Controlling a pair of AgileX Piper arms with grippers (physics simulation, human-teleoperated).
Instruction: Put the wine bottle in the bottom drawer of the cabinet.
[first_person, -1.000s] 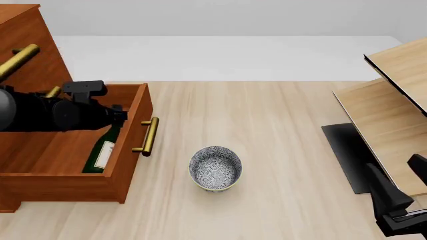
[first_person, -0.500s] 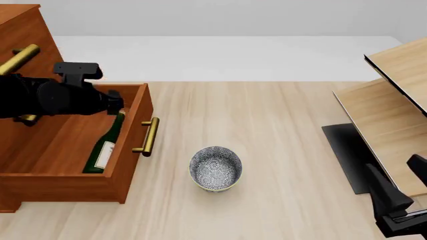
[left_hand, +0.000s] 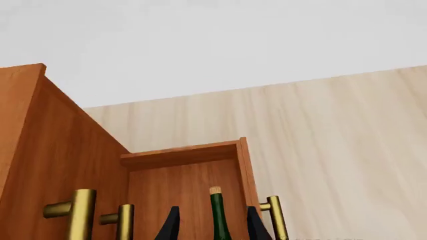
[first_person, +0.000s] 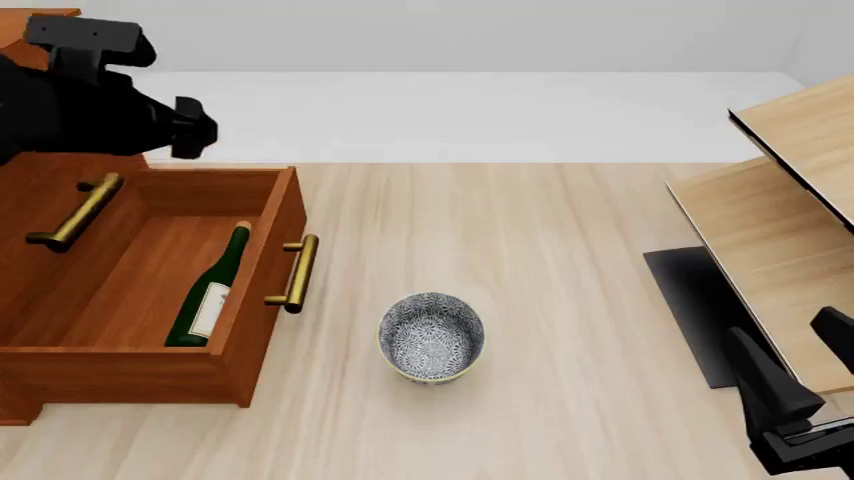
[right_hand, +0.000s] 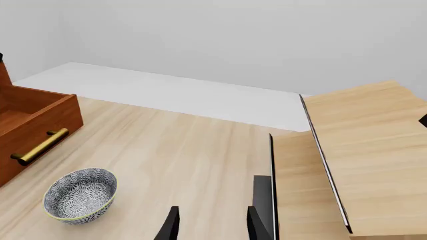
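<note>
The wine bottle (first_person: 211, 290) lies on its side inside the pulled-out bottom drawer (first_person: 254, 300) of the cabinet (first_person: 34, 200), along the drawer's right wall, cork end pointing away from the camera. The left claw (left_hand: 211, 227) hangs above the drawer's far end, well clear of the bottle; its fingers (left_hand: 171, 225) stand apart and grip nothing, with the bottle's neck showing between them from above. The right claw (right_hand: 212, 225) rests near the desk (first_person: 561, 300) edge beside the pale shelf unit (first_person: 787, 230), fingers parted and empty. A patterned bowl (first_person: 431, 336) sits right of the drawer.
</note>
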